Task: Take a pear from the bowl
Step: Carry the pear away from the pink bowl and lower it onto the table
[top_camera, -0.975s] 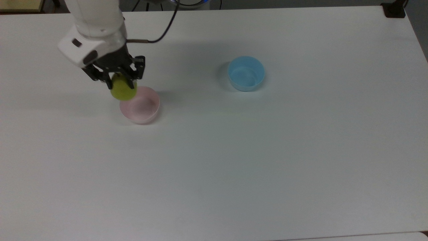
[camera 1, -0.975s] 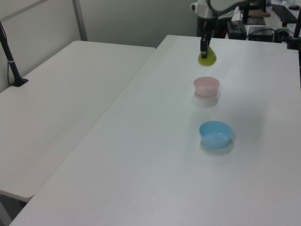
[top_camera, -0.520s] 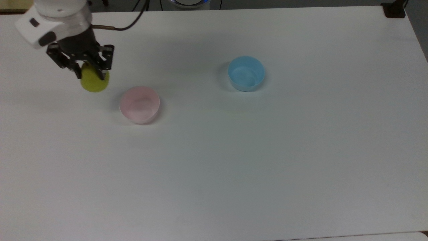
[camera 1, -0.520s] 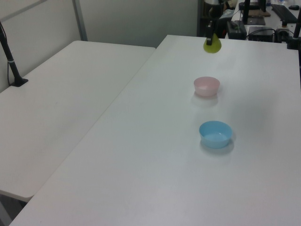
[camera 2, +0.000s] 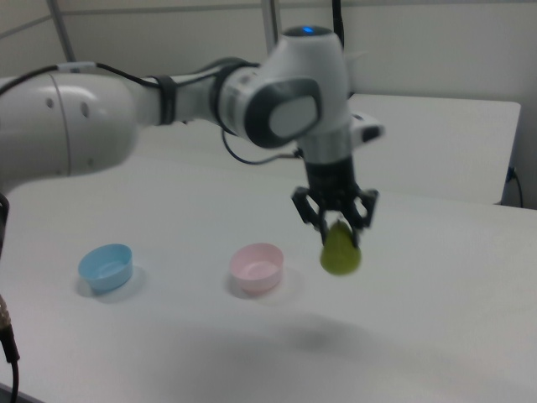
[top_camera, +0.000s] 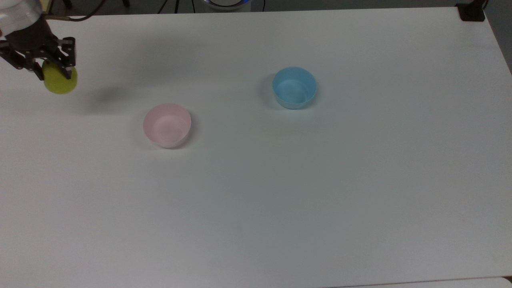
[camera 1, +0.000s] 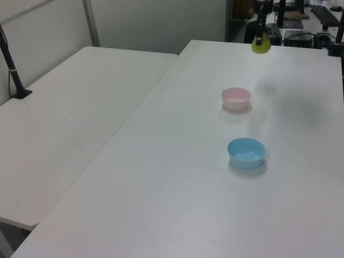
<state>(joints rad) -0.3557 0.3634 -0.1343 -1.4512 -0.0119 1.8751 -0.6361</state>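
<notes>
Counter: white top (top_camera: 280, 200), plain; a second white table (camera 1: 70, 118) adjoins it on the left view's left.
Background: pale wall panels behind the arm in the right view; dark equipment past the far edge in the left view.
Arm: white Franka (camera 2: 168, 101), reaching in from the right view's left, wrist pointed down.
Pincer: black fingers (top_camera: 41, 66) at the top view's far left; seen also in the right view (camera 2: 337, 225). Closed on the narrow upper part of the pear, one finger on each side.
Pear: yellow-green (top_camera: 60, 81), hanging below the fingers, held in the air above the counter. In the right view (camera 2: 341, 253) it hangs rounded end down, with its shadow on the counter below. In the left view (camera 1: 261, 45) it sits near the far edge, well beyond the bowl. Stem hidden by the fingers.
Bowl: pale pink (top_camera: 167, 125), upright on the counter, nothing in it. Well apart from the pear, toward the top view's right; to the pear's left in the right view (camera 2: 257, 268).
Blue bowl: light blue (top_camera: 294, 87), upright, nothing in it, well apart from the pink one on the top view's right.
</notes>
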